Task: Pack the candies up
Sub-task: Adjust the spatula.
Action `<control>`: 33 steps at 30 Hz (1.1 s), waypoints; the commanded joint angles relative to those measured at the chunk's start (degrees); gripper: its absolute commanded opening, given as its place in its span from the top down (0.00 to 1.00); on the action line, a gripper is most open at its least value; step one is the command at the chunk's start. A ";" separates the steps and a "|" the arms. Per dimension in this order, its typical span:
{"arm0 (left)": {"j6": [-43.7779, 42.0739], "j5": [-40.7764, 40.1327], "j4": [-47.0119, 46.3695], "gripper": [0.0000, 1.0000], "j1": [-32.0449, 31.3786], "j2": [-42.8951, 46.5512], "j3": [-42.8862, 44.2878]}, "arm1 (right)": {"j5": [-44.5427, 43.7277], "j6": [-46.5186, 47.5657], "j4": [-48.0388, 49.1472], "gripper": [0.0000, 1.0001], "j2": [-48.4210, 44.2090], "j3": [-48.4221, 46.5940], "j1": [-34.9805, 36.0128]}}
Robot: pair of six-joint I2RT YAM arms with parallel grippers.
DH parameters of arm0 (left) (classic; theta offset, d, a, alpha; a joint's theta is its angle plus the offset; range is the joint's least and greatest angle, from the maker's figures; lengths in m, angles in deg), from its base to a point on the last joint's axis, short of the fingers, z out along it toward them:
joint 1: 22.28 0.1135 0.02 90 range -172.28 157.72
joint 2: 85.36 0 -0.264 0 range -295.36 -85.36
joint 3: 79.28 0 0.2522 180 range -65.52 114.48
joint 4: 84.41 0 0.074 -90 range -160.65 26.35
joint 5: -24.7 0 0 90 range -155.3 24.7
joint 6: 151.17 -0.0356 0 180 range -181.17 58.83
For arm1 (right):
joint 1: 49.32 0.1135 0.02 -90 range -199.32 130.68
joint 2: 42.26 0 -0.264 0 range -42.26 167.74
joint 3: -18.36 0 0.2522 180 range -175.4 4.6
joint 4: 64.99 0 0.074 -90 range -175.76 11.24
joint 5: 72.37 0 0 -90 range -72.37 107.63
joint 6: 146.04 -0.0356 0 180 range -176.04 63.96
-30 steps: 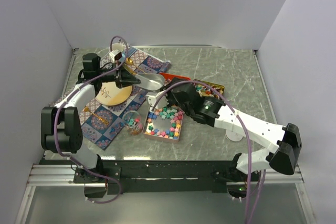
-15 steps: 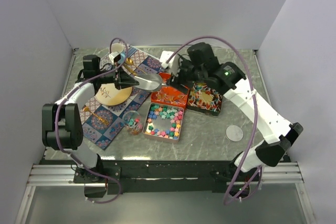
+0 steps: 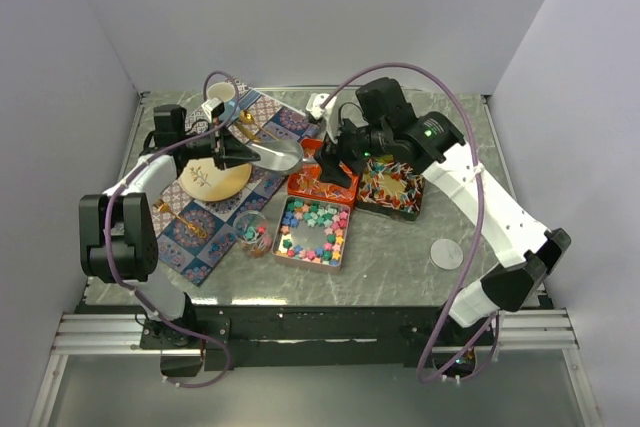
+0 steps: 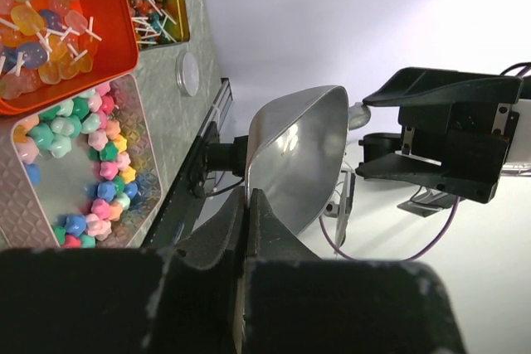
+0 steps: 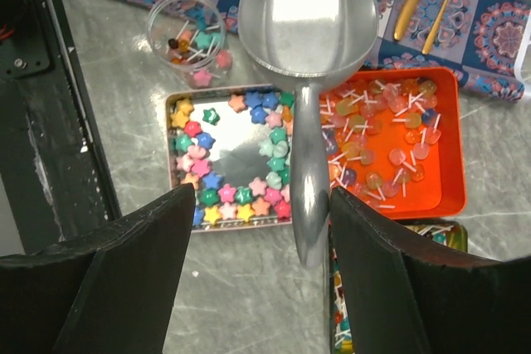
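Grey, veined tabletop (image 3: 400, 237) lies under both arms. Left end effector (image 4: 247, 201) is pinched tight on the thin rim of the smooth silver scoop (image 5: 303, 14). Right end effector (image 5: 262, 205) stands wide, the scoop's tapered handle (image 5: 309, 205) between its spread fingers. Beneath it, lumpy pastel star candies (image 5: 224, 195) ring a mirrored square tin (image 5: 236, 134). Just beside sits an orange tin (image 5: 440, 172) of lollipops (image 5: 377, 155).

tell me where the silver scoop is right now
In the top view the silver scoop is left of centre, held up in the left fingers over the right edge of the patterned cloth, just left of the orange tin.
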 commanded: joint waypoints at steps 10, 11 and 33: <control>-3.53 3.27 2.15 0.99 -0.04 1.84 2.93 | -0.18 2.56 -4.85 0.31 7.69 -8.23 -1.01; -3.97 3.27 3.29 0.99 -0.04 1.84 3.11 | -0.01 2.56 -4.93 0.31 7.96 -8.41 -0.92; -1.25 3.62 -0.12 0.99 -0.31 3.42 2.23 | 3.42 2.12 -5.98 0.48 12.61 -12.10 -1.71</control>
